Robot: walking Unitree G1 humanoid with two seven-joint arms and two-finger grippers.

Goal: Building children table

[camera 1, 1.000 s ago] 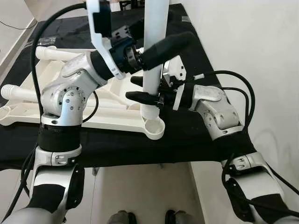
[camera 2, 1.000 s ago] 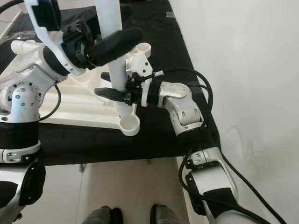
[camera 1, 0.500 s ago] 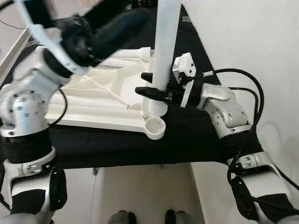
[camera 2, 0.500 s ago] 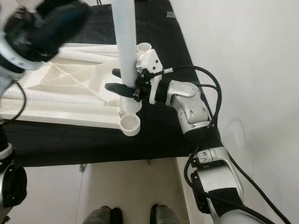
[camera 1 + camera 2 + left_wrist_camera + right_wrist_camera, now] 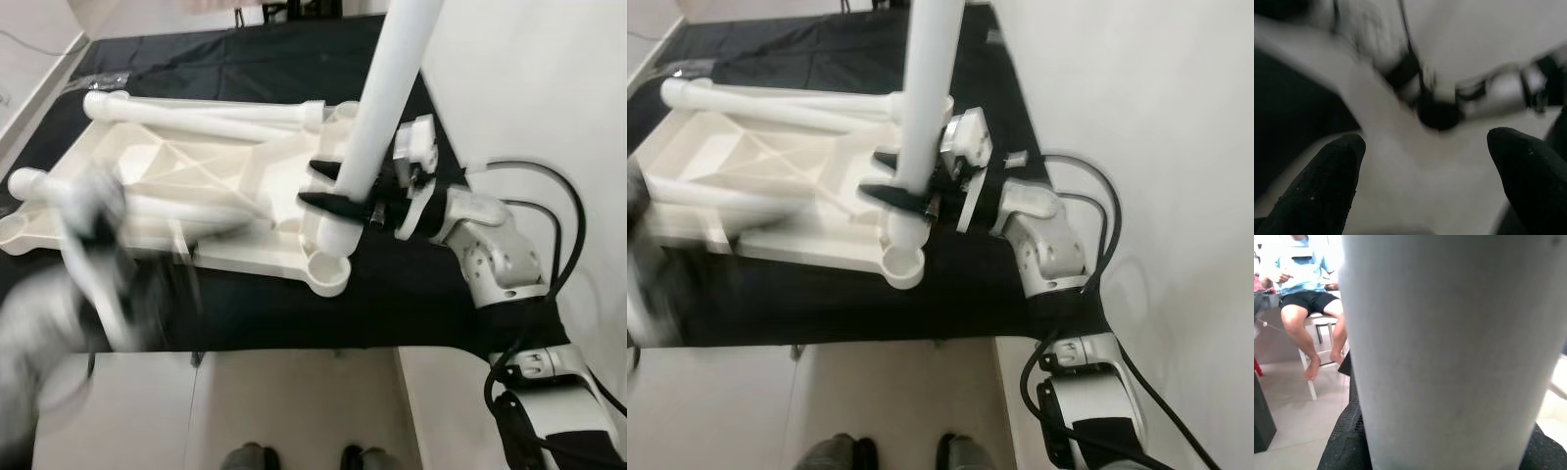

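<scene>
White table leg upright, clamped between right tool fingers, over tabletop's corner socket.

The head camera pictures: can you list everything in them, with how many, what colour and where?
Tabletop: one, white, lying upside down on the cloth, ribs facing up.
Legs: three, white, lying across the tabletop.
Held leg: one, white, tilted, lower end at the tabletop's near right corner beside an open socket.
Socket: one, white, round, at the near right corner.
Cloth: one, black, covering the surface under the tabletop.
Wall: white, on the right.
Floor: pale, nearest the robot.
Person: one, seated, light blue top and black shorts, in the right wrist view.
Right gripper: one, black jaws shut on the held leg.
Left gripper: one, black jaws apart; the arm is a blur at lower left.
</scene>
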